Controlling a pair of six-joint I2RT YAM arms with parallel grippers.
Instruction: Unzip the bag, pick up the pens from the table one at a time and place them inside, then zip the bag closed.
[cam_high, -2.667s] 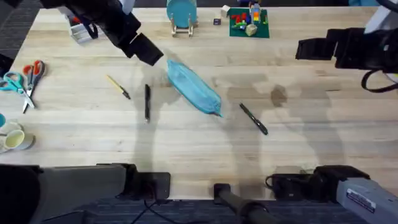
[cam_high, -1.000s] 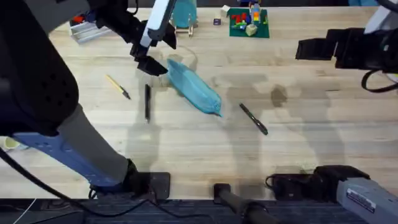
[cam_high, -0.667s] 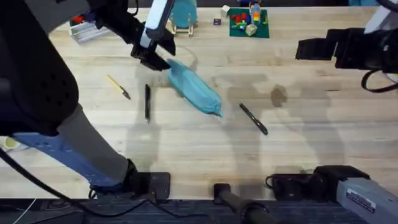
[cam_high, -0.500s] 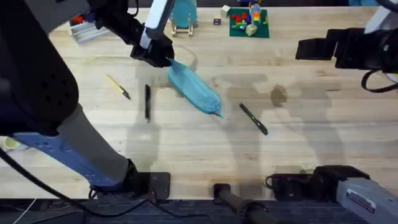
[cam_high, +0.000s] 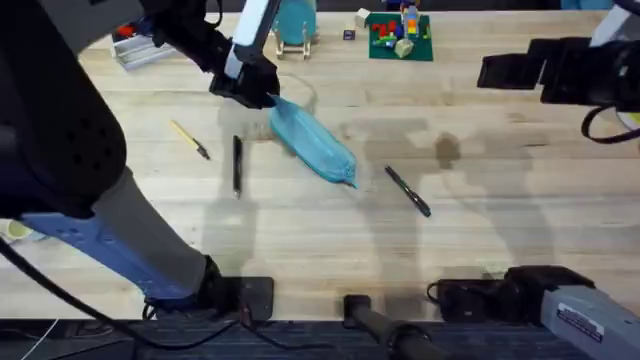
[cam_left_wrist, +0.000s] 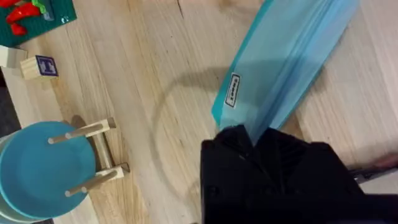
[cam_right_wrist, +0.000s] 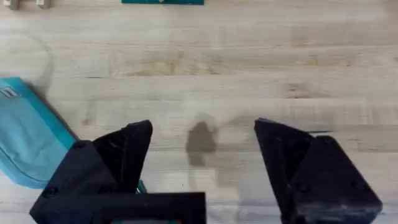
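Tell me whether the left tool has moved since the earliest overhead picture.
Yes. The left tool has come down and right, from left of the round teal disc on its stand onto the upper-left end of the pencil pouch.

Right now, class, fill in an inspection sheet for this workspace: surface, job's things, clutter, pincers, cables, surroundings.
Surface: pale wooden table, stained patch right of centre.
Job's things: bag lying diagonally; one pen to its left, another pen to its right.
Clutter: yellow stick, teal disc on stand, green toy tray.
Pincers: left pincer shut on the bag's end; right pincer open, empty.
Cables: black ones at the right arm and along the near edge.
Surroundings: dark floor beyond the table.
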